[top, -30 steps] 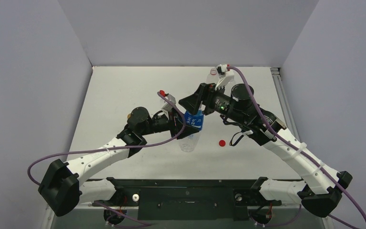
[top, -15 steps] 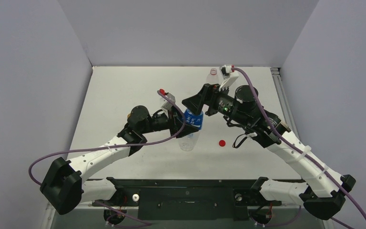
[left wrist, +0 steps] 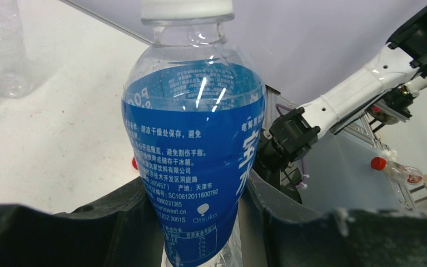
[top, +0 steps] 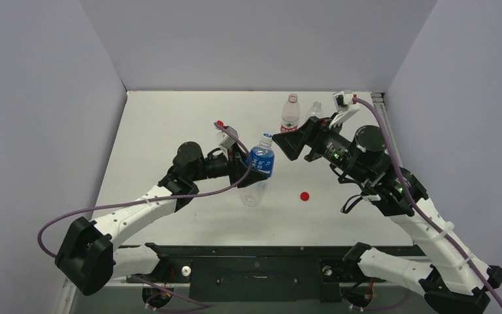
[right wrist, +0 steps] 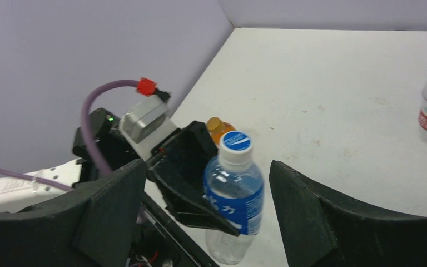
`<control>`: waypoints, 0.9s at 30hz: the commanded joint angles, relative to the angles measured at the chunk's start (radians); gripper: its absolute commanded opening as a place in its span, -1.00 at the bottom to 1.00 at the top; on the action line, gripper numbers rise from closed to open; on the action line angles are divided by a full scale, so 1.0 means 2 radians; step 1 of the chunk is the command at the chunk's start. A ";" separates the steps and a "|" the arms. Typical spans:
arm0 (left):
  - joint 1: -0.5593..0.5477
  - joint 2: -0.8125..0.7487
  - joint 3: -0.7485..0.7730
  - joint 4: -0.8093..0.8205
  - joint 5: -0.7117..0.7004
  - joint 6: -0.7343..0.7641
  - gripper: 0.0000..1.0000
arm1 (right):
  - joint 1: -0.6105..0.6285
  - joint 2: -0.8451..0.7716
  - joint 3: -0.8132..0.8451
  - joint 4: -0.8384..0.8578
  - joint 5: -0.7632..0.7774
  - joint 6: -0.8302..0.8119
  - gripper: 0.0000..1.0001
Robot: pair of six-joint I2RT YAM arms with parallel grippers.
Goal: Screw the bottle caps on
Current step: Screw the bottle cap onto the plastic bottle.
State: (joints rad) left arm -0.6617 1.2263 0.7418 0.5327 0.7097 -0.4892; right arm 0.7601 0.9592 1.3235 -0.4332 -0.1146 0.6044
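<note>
Left jaws grip one bottle [top: 262, 162] (red cap [top: 304, 195] loose).

shows clear bottle [left wrist: 194, 139] with blue label and white print, under white cap [right wrist: 237, 142] with blue top. shows red cap [top: 304, 195] on white table [top: 170, 124]. shows far bottle [top: 290, 118] with red-and-white label. shows purple cable [top: 124, 207] along white arms [top: 428, 227] with black joints, before pale lilac walls [top: 39, 98].

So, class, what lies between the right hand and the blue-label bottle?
Nothing: the top view shows an empty gap between right hand and blue-label bottle.
</note>
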 commanded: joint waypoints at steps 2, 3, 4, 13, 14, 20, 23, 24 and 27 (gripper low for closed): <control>0.001 -0.032 0.025 -0.004 0.068 0.012 -1.00 | -0.032 0.021 0.008 -0.032 -0.038 -0.039 0.45; 0.001 -0.032 0.026 -0.004 0.082 0.010 -1.00 | -0.032 0.027 0.014 -0.036 -0.057 -0.052 0.40; 0.001 -0.034 0.025 -0.004 0.088 0.009 -1.00 | -0.033 0.030 0.020 -0.044 -0.065 -0.057 0.38; 0.000 -0.037 0.021 -0.001 0.125 0.000 -1.00 | -0.032 0.034 0.027 -0.057 -0.108 -0.075 0.26; -0.001 -0.036 0.021 -0.001 0.126 0.000 -1.00 | -0.031 0.034 0.026 -0.057 -0.109 -0.075 0.25; -0.005 -0.033 0.025 -0.002 0.127 0.007 -1.00 | -0.029 0.038 0.016 -0.042 -0.131 -0.062 0.10; -0.007 -0.032 0.026 -0.006 0.126 0.012 -1.00 | -0.026 0.042 0.015 -0.036 -0.132 -0.058 0.03; -0.007 -0.032 0.026 -0.007 0.124 0.016 -1.00 | -0.026 0.044 0.015 -0.035 -0.135 -0.055 -0.02; -0.009 -0.030 0.027 -0.010 0.122 0.020 -1.00 | -0.026 0.046 0.015 -0.026 -0.142 -0.047 -0.09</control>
State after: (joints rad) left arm -0.6731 1.1755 0.7486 0.4980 0.9440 -0.4793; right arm 0.7017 1.0447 1.3384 -0.5529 -0.3611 0.4866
